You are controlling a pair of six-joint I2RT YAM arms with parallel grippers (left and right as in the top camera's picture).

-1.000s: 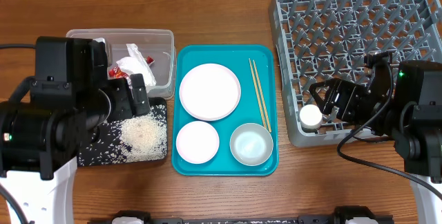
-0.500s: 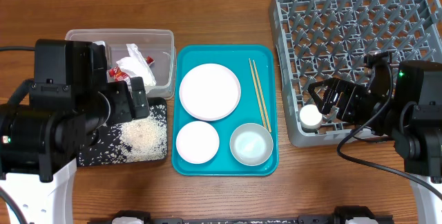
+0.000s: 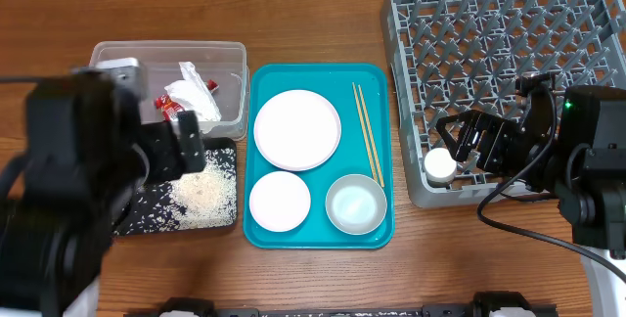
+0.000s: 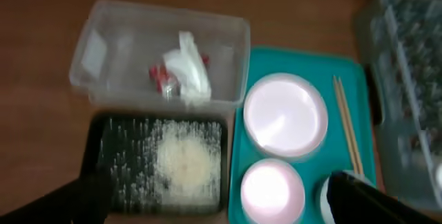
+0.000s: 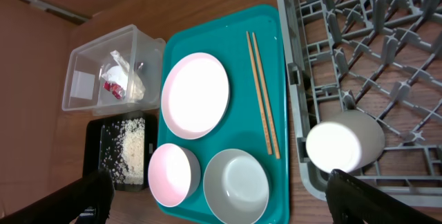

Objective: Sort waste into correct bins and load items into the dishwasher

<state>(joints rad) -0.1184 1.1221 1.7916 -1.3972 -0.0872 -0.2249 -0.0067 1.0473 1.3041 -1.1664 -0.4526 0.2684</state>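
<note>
The clear tub (image 3: 171, 47) holds the white napkin (image 3: 191, 95) and the red sauce packet (image 3: 166, 107). Rice (image 3: 205, 190) lies in the black tray (image 3: 147, 211). The plate (image 3: 296, 129), white bowl (image 3: 280, 202), grey bowl (image 3: 355, 203) and chopsticks (image 3: 368, 133) lie on the teal tray (image 3: 323, 70). The small cup (image 3: 440, 165) stands in the grey dish rack (image 3: 489, 23), at its front left corner. My left gripper (image 4: 221, 207) is open and empty, high above the black tray. My right gripper (image 5: 231, 200) is open and empty high above the rack.
Bare wooden table surrounds the tub, the trays and the rack. The left arm's body (image 3: 78, 190) is blurred and hides the left part of the black tray. The right arm (image 3: 587, 160) overhangs the rack's front right.
My left arm has risen and shifted left, and is blurred with motion now. The right arm, the cup and the dishes have not moved.
</note>
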